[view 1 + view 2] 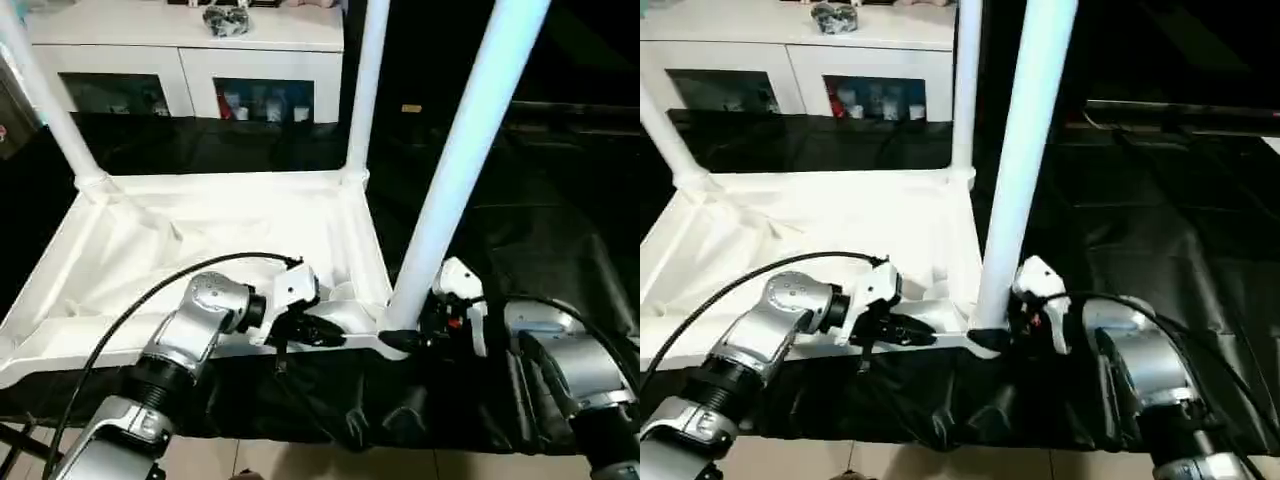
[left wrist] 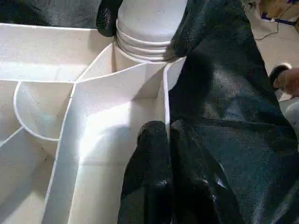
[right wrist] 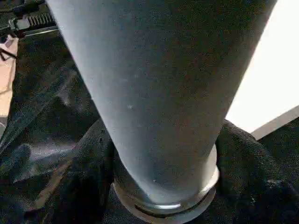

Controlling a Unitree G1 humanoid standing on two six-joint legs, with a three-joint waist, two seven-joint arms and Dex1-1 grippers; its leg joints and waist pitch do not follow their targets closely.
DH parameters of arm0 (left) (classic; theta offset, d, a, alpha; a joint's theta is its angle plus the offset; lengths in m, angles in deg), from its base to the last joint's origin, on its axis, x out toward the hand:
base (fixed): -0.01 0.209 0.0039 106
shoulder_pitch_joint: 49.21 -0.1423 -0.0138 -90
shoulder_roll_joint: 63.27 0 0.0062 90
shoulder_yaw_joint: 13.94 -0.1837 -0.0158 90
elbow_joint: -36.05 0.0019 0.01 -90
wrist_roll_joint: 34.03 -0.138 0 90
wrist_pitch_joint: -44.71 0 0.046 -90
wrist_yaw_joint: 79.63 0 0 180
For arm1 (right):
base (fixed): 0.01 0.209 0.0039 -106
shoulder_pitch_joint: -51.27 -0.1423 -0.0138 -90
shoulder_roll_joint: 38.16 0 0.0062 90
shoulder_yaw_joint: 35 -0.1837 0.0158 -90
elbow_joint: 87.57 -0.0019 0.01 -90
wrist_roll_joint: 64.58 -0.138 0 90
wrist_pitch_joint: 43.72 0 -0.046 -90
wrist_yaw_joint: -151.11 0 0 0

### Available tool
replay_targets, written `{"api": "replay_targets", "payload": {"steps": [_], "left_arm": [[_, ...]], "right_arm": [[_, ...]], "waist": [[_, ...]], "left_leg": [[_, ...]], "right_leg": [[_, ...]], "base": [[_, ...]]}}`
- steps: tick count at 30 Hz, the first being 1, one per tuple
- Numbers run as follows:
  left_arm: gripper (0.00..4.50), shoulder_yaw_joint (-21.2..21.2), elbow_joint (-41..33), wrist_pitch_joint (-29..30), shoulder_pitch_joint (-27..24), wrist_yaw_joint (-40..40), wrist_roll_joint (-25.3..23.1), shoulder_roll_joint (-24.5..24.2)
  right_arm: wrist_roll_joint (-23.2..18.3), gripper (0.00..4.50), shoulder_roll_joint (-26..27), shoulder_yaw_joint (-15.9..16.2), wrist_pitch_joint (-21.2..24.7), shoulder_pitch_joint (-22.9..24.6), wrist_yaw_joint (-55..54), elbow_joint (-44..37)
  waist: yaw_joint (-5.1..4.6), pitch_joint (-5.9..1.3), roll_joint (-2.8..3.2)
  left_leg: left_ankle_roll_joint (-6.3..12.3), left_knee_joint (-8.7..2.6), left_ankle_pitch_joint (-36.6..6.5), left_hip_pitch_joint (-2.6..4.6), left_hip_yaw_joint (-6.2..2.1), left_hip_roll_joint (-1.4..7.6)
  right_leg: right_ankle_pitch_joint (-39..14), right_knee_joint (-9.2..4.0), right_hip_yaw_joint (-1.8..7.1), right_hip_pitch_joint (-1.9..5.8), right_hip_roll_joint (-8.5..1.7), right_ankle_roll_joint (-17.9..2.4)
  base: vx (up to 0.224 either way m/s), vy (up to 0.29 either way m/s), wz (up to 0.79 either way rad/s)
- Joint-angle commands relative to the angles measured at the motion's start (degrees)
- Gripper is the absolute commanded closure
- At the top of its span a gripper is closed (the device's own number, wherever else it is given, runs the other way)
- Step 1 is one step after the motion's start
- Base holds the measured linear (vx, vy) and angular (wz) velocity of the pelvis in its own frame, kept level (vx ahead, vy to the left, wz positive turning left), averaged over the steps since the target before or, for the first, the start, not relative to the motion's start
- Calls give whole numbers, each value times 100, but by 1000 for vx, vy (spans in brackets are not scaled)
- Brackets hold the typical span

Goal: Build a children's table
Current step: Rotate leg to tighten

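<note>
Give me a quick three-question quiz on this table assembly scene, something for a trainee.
1. True or false: the tabletop lies underside up.
2. How many legs can be seen standing upright in it?
3. The left end effector is shut on: A) a leg, B) the tabletop's rim, C) nothing.
Key: 1 true; 2 three; 3 B.

Kids' table (image 1: 200,240): all white, ribbed underside, white legs (image 1: 470,140). Desk cover (image 1: 540,230): black, wrinkled. Cabinet (image 1: 190,50): white w/ dark glass doors. Forearms (image 1: 190,335): silver; both tools' fingers (image 2: 149,177) black, right tool (image 1: 405,340) w/ small red spot.
</note>
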Motion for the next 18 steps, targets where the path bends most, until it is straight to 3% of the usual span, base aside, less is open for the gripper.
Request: {"api": "replay_targets", "payload": {"steps": [1,6,9,12,16,17,18], "left_arm": [[450,-86,-140,-3,123,-406,170,408],[450,106,21,235,247,-1681,-108,901],[450,134,-67,391,221,-2114,-177,1162],[450,73,-273,578,142,-2439,-221,1452],[450,-5,-338,617,111,-2473,-244,1579],[450,-39,-334,595,107,-2410,-238,1575],[450,-62,-304,574,115,-2349,-235,1552]], "right_arm": [[-165,178,542,349,93,39,-176,-138],[193,180,1427,-9,47,-200,-1951,489],[278,180,1848,-76,18,-274,-2601,663],[423,180,2346,-181,21,-372,-3357,769],[286,180,2537,-252,22,-410,-3304,748],[301,125,2470,-209,-31,-407,-3202,704],[331,111,2363,-175,-70,-403,-3113,672]], "waist": [[-22,-342,-107],[-162,-310,-122],[-213,-299,-117],[-239,-298,-122],[-239,-302,-120],[-223,-309,-117],[-233,-310,-85]], "left_leg": [[223,-361,-1423,84,-79,180],[-28,-396,-1834,120,-119,145],[-28,-403,-1964,126,-140,133],[-31,-417,-2022,116,-151,133],[-6,-424,-2001,120,-145,140],[16,-421,-1971,118,-140,140],[25,-428,-1929,95,-136,137]], "right_leg": [[-1951,-383,198,210,-303,-1038],[-2767,-484,167,175,-319,-802],[-3136,-553,149,163,-320,-616],[-3157,-560,151,147,-319,-560],[-2955,-556,167,134,-304,-568],[-2830,-540,176,141,-308,-603],[-2683,-529,182,152,-296,-636]], "base": [[0,0,0],[0,0,0],[0,0,0],[0,0,0],[0,0,0],[0,0,0],[0,0,0]]}}
